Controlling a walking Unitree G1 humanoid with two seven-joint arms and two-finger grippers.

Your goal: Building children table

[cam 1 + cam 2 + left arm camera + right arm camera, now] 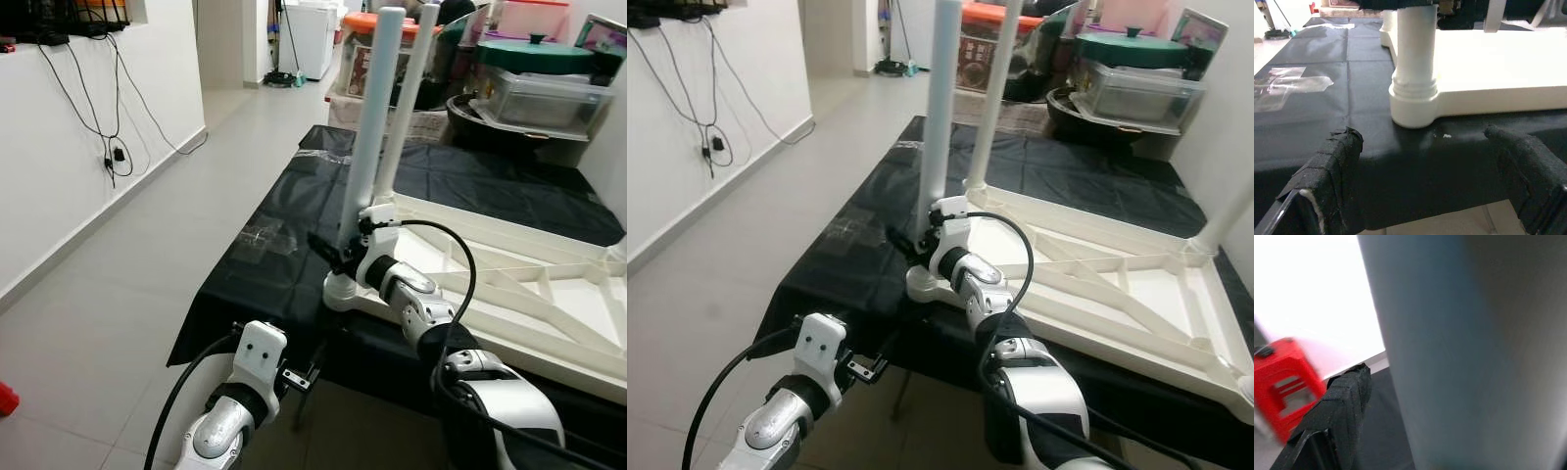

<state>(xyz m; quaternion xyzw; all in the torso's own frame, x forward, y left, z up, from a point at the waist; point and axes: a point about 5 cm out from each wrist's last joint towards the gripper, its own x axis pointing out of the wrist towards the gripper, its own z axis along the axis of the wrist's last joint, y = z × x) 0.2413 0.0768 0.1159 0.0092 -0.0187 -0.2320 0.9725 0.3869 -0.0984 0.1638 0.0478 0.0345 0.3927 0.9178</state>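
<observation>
Two legs (377, 117) stand upright in the upturned tabletop (1117, 284) on the black sheet (255, 264), the right gripper (338, 253) pinching the near leg low beside its socket, the left gripper (1440, 181) spread just below; a third leg stands in the far right corner socket.

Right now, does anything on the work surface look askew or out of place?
Yes: the tall white plastic leg in the near corner socket of the upturned white tabletop leans slightly. Crumpled clear plastic wrap lies on the black cloth.
</observation>
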